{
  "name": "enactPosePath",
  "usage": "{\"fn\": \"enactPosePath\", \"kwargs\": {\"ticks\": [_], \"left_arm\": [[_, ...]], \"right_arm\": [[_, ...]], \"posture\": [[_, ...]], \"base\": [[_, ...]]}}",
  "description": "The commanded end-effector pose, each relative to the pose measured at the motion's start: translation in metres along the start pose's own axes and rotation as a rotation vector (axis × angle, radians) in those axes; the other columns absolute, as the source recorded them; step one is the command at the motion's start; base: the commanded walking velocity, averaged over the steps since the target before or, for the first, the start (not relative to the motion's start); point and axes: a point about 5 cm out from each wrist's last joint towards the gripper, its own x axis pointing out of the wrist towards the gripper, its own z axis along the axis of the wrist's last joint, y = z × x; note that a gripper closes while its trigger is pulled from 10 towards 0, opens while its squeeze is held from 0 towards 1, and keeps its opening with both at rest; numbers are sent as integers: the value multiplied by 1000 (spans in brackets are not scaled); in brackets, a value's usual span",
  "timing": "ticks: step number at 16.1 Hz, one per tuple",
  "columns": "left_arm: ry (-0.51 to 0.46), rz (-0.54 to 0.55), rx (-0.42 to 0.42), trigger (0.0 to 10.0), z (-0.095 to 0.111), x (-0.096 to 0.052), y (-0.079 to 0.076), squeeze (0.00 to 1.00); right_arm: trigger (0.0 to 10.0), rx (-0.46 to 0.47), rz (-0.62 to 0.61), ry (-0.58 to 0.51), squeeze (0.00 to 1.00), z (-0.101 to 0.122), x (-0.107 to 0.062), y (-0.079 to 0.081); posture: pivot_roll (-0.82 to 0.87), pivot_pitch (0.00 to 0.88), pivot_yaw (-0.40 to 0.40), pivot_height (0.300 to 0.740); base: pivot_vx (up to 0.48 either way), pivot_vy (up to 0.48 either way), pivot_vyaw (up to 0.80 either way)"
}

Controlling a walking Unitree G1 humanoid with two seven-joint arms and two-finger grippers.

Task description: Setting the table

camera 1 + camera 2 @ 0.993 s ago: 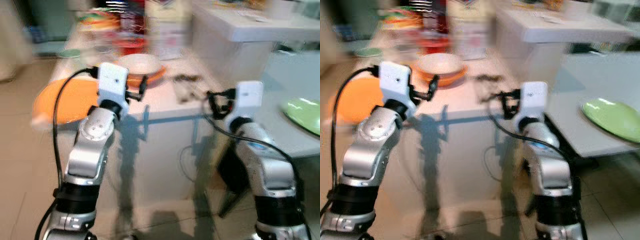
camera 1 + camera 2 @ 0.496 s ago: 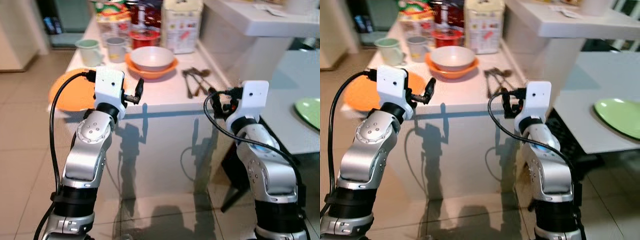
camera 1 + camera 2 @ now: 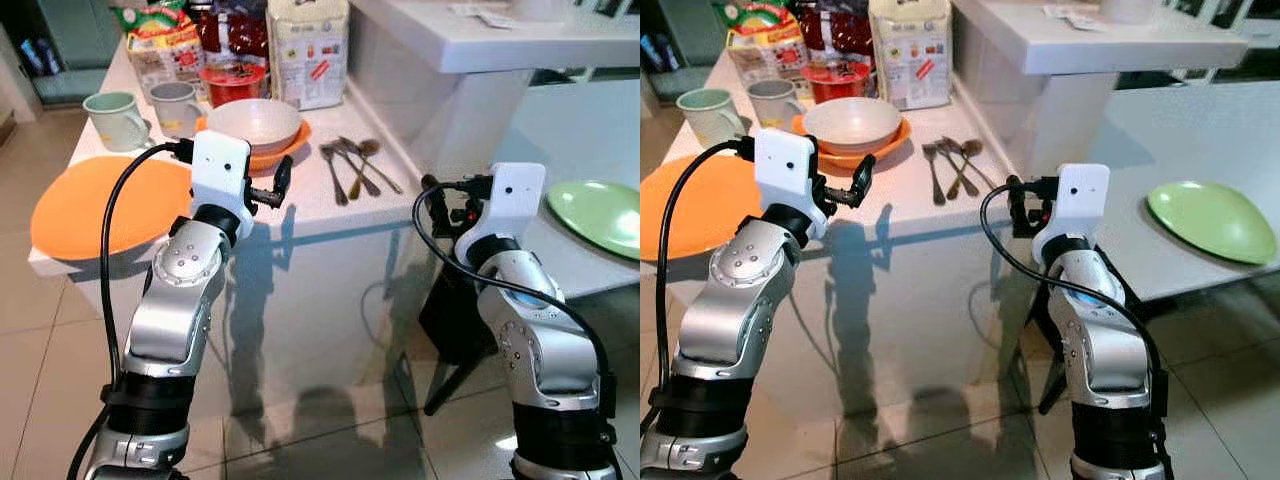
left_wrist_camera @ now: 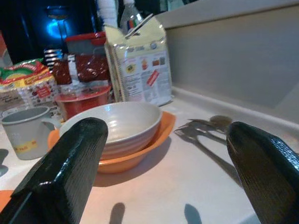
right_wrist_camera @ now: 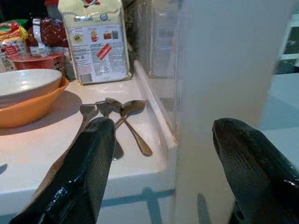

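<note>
You're barely into this one, as far as I can judge: a single green plate (image 3: 1210,221) sits on the grey dining table (image 3: 1120,150) off to your right, and everything else you'd lay out is parked on the white counter (image 3: 310,195) in front of you. That means the big flat orange plate (image 3: 95,205) near the counter's left corner, the glossy cream bowl (image 3: 253,124) nested in an orange bowl (image 3: 290,148), two matte mugs, one pale green (image 3: 110,107) and one grey (image 3: 175,106), and a loose cluster of shiny metal spoons and forks (image 3: 350,170) lying fanned out near the counter's right edge. Behind those are food packets and a red-lidded tub, not table stuff I'd guess. Your left tool (image 3: 280,185) is empty with its black textured fingers spread wide, hovering just above the counter's front edge and looking at the bowls. Your right tool (image 3: 432,200) is also empty with its fingers apart, off the counter's right front corner, near the cutlery. The bowls and plates look smooth and hard, probably ceramic, so slippery; the thin cutlery lying flat will likely be fiddly to pinch.
</note>
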Motion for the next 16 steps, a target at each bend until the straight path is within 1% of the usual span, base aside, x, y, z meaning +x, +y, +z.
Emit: {"fn": "enactPosePath", "kwargs": {"ticks": [1,5,9,12,15,16], "left_arm": [[-14,2,7,10000,4,0,0,0],[-9,13,-1,10000,2,0,2,0],[-19,18,3,10000,4,-2,3,0],[-17,19,7,10000,4,-2,5,0],[-16,15,9,10000,4,-2,5,0],[-38,16,9,10000,6,-3,5,0]], "right_arm": [[10000,3,12,3,0,2,1,0],[10000,-34,42,13,0,3,1,-1],[10000,-55,104,26,0,2,2,7],[10000,-34,92,42,0,-1,0,6],[10000,-35,81,50,0,-2,-1,4],[10000,-34,96,60,0,-4,-2,4]], "posture": [[47,0,-20,740],[37,0,-25,740],[40,0,-30,740],[38,0,-27,740],[38,0,-27,740],[38,0,-27,740]], "base": [[322,0,0],[324,0,0],[325,0,800],[325,0,0],[322,0,0],[0,0,0]]}}
